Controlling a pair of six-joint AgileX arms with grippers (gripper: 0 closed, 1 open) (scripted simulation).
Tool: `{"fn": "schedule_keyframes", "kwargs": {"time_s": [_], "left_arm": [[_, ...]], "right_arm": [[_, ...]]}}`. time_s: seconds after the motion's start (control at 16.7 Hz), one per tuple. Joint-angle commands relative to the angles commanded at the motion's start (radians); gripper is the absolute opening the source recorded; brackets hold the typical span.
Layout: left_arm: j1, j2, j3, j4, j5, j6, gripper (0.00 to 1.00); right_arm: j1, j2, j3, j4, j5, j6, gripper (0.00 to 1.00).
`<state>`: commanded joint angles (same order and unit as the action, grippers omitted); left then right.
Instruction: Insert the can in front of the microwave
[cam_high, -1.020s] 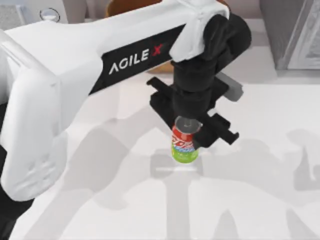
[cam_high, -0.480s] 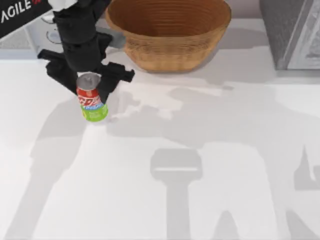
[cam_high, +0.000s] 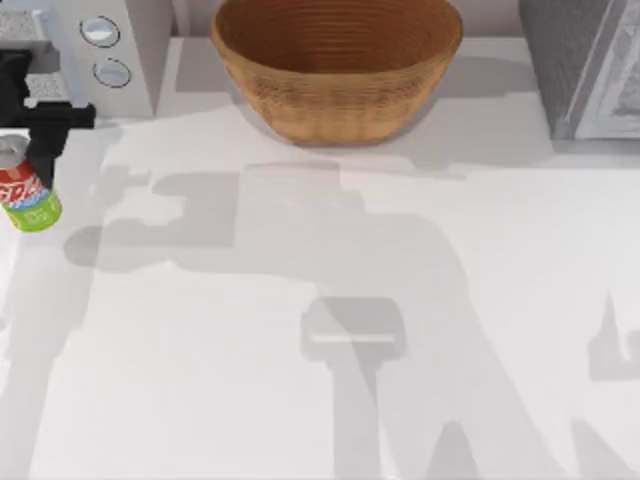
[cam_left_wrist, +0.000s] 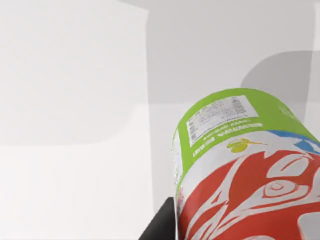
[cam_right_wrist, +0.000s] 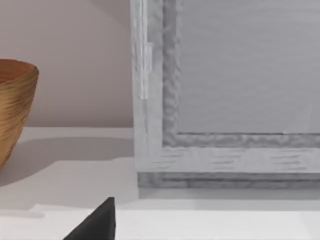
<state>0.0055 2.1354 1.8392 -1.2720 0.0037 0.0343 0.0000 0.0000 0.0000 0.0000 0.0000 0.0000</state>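
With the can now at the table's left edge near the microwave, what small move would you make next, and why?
Probably lower it straight down. The left hand holds the can in front of the microwave, and the can's shadow on the table lies apart from it, suggesting it is not yet resting.

You see very little of the robot here. At the far left edge of the top view, the left gripper is matte black and built from blocky, squared-off parts, with a short rectangular bar jutting to the right. In the left wrist view, one black finger shows as a dark, flat-sided wedge with a straight edge. In the right wrist view, a black pointed fingertip of the right gripper is equally plain, with no markings, screws or cables visible.
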Motion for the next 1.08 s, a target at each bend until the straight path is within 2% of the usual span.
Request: {"fn": "schedule_keyframes", "kwargs": {"time_s": [0.72, 1.08], "left_arm": [[0.000, 0.003, -0.028, 0.030, 0.000, 0.000, 0.00], [0.000, 0.003, -0.028, 0.030, 0.000, 0.000, 0.45]], "right_arm": [[0.000, 0.000, 0.000, 0.000, 0.000, 0.000, 1.00], [0.000, 0.000, 0.000, 0.000, 0.000, 0.000, 1.00]]}}
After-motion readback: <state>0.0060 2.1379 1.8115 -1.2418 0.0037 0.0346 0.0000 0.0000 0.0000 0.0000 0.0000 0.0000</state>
